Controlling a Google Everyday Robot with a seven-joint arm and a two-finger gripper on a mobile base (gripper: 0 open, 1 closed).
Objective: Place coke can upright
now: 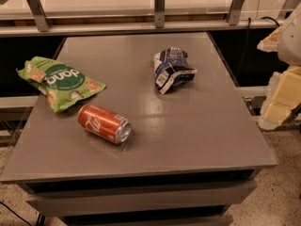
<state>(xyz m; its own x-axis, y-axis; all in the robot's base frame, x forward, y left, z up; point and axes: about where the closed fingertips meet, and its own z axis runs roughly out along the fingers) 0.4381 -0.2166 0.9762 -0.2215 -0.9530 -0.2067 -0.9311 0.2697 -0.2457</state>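
Observation:
The coke can (104,123) is red with white script. It lies on its side on the grey table (197,126), front left, with its silver top facing the front right. My gripper (281,99) shows as pale blocky parts at the right edge of the view, beyond the table's right side and well away from the can. It holds nothing that I can see.
A green snack bag (60,81) lies just behind and left of the can. A dark blue and white snack bag (172,69) lies toward the back middle. A railing with metal posts (160,6) runs behind the table.

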